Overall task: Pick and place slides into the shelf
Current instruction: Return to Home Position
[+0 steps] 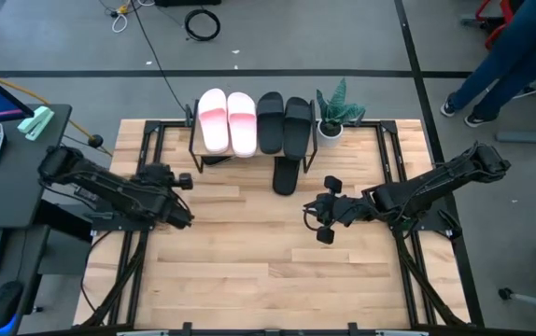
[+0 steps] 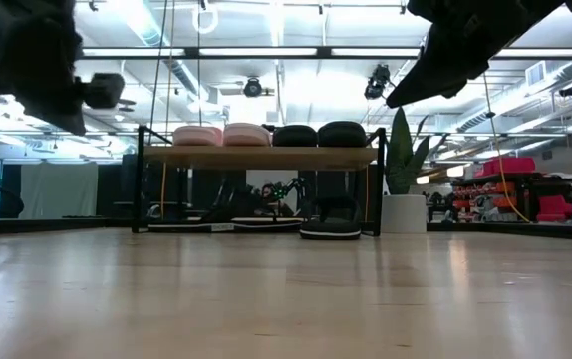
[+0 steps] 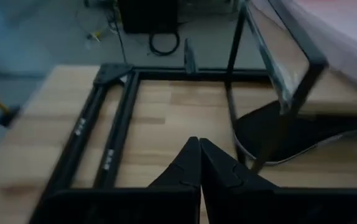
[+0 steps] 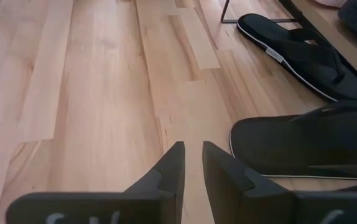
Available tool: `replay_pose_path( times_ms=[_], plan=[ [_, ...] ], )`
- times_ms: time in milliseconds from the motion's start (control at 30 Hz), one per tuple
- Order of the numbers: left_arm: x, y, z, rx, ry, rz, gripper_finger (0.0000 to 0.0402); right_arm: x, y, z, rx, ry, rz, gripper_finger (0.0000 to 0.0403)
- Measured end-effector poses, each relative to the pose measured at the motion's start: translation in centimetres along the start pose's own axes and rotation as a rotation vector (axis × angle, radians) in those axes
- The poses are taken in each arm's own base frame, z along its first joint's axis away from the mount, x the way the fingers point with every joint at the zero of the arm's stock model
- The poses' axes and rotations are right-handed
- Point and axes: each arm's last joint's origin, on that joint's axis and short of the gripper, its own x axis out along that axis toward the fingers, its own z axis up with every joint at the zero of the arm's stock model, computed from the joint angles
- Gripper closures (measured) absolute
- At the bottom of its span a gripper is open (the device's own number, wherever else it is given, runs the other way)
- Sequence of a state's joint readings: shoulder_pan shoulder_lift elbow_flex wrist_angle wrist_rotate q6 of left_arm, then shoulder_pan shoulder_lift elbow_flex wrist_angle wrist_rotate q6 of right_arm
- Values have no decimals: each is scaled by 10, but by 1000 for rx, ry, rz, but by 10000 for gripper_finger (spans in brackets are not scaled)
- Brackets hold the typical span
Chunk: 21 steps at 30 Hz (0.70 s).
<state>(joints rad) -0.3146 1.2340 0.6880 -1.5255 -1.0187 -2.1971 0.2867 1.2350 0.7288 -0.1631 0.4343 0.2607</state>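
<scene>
The shelf (image 1: 254, 149) stands at the table's far edge. Two pale pink slides (image 1: 228, 119) and two black slides (image 1: 284, 121) lie on its top board (image 2: 261, 155). One thin black flip-flop (image 1: 286, 175) lies on the tabletop, sticking out from under the shelf toward the near side (image 4: 309, 143). A second flip-flop (image 4: 303, 53) lies under the shelf's left half (image 3: 290, 134). My left gripper (image 1: 182, 215) hovers left of the shelf, shut and empty (image 3: 197, 152). My right gripper (image 1: 309, 217) hovers near the table's middle, its fingers a narrow gap apart (image 4: 193, 152), close to the jutting flip-flop.
A small potted green plant (image 1: 333, 117) stands at the shelf's right end (image 2: 403, 189). Black frame rails (image 3: 97, 143) run along the table's left and right sides. Bare wood planks (image 1: 249, 261) fill the near half. A person (image 1: 511, 56) stands beyond the far right corner.
</scene>
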Motion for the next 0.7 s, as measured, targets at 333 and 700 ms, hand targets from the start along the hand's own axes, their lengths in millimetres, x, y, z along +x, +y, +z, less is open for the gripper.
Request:
replay_pose_path(
  times_ms=[333,700],
  plan=[
    [3,-18,-32,-117,91,-291,399,0,0,0,0,1,-1,340],
    [-22,-71,-21,-95,72,-638,394,33,17,-3,47,-45,47,340]
  ],
)
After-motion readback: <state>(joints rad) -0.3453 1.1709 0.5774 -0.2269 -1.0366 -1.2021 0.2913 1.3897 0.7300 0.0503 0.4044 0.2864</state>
